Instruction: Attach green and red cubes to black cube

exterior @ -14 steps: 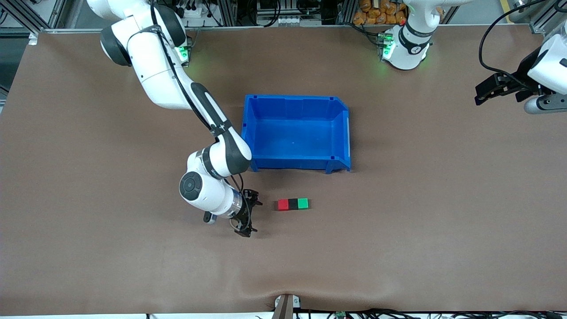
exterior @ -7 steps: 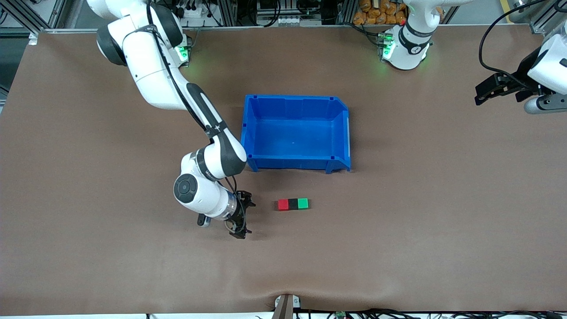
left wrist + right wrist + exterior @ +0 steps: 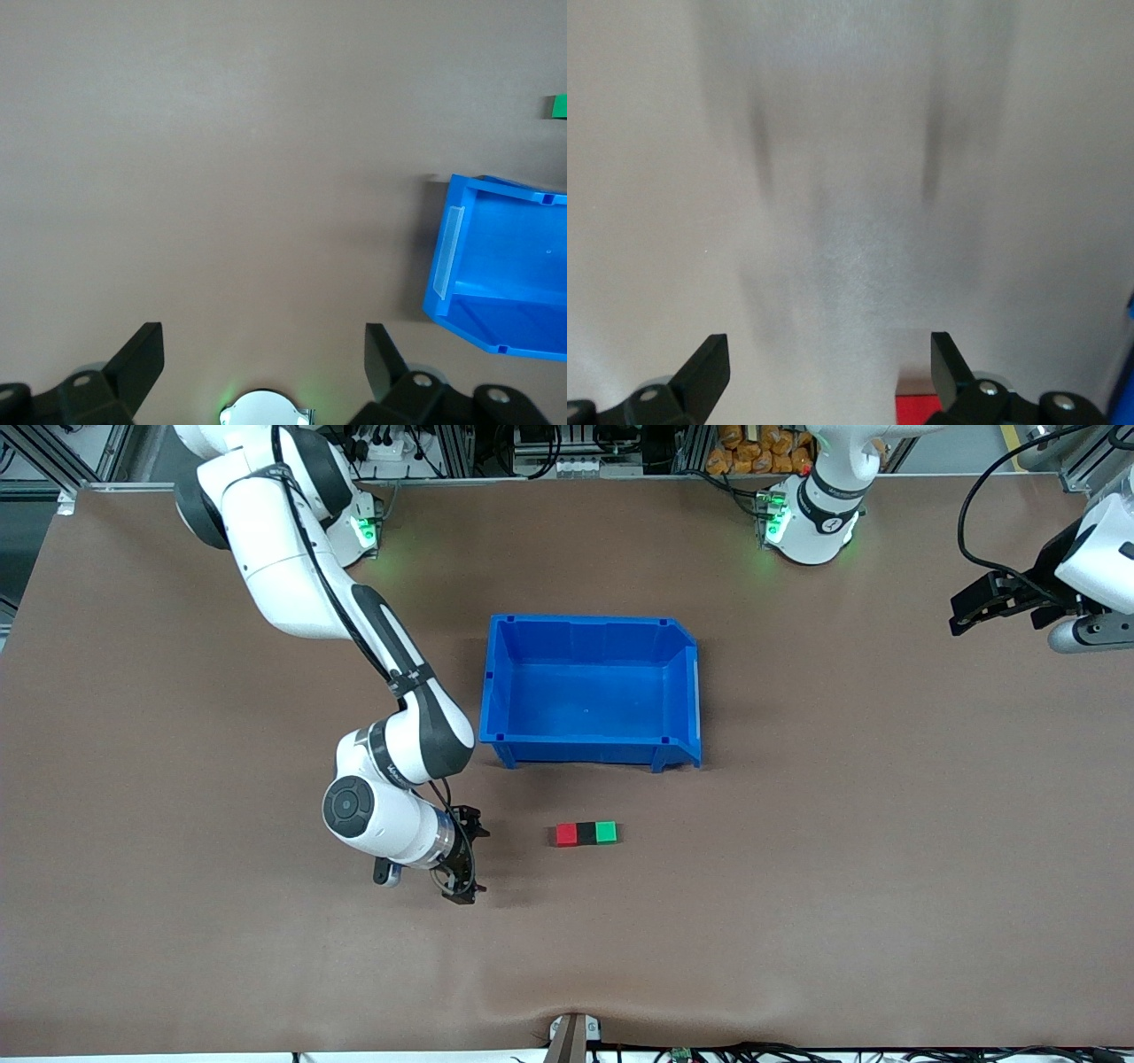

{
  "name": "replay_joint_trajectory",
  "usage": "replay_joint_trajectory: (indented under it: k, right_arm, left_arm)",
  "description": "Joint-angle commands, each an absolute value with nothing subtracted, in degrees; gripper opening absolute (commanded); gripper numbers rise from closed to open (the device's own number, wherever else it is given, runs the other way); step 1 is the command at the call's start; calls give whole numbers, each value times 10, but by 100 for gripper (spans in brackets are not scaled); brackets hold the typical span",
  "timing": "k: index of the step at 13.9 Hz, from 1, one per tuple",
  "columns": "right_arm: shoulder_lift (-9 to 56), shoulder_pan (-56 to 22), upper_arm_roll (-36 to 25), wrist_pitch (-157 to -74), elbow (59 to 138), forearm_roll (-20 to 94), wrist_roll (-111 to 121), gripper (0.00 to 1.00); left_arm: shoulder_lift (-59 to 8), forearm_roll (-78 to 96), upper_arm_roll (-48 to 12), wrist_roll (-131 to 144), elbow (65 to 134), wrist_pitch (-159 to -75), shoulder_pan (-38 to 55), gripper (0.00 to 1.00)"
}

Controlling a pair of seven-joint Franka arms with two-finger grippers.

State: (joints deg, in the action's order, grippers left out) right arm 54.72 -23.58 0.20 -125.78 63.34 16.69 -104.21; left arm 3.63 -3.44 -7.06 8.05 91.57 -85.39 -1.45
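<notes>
The red cube (image 3: 566, 833), the black cube (image 3: 586, 833) and the green cube (image 3: 606, 832) lie in one touching row on the table, black in the middle. The row is nearer to the front camera than the blue bin. My right gripper (image 3: 469, 865) is open and empty over bare table, beside the row toward the right arm's end. Its wrist view shows only a corner of the red cube (image 3: 917, 410) by the open right gripper (image 3: 828, 345). My left gripper (image 3: 961, 613) waits open and empty over the left arm's end of the table. Its wrist view catches the green cube (image 3: 558, 106) far from the left gripper (image 3: 263, 335).
A large blue bin (image 3: 695, 708) with nothing in it stands mid-table, and it also shows in the left wrist view as the bin (image 3: 443, 266). The brown mat (image 3: 797, 921) spreads wide around the cubes. Cables and a bracket (image 3: 571, 1036) sit at the table's front edge.
My right arm has drawn back from the cube row toward the right arm's end of the table, gripper still open. The cubes and the left arm have not moved.
</notes>
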Motion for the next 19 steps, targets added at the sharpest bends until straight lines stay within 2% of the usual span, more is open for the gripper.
replay_joint_trajectory:
  k: [1, 13, 19]
  right_arm:
    - [525, -205, 38, -1226, 641, 131, -1036, 100]
    - [484, -172, 45, -1119, 640, 120, -943, 100]
    - [458, -120, 110, -1062, 641, 51, -917, 100]
  left_arm:
    - [45, -30, -72, 81, 921, -853, -17, 100]
    - [44, -30, -72, 81, 921, -853, -16, 100]
    - [44, -30, -72, 81, 921, -853, -16, 100]
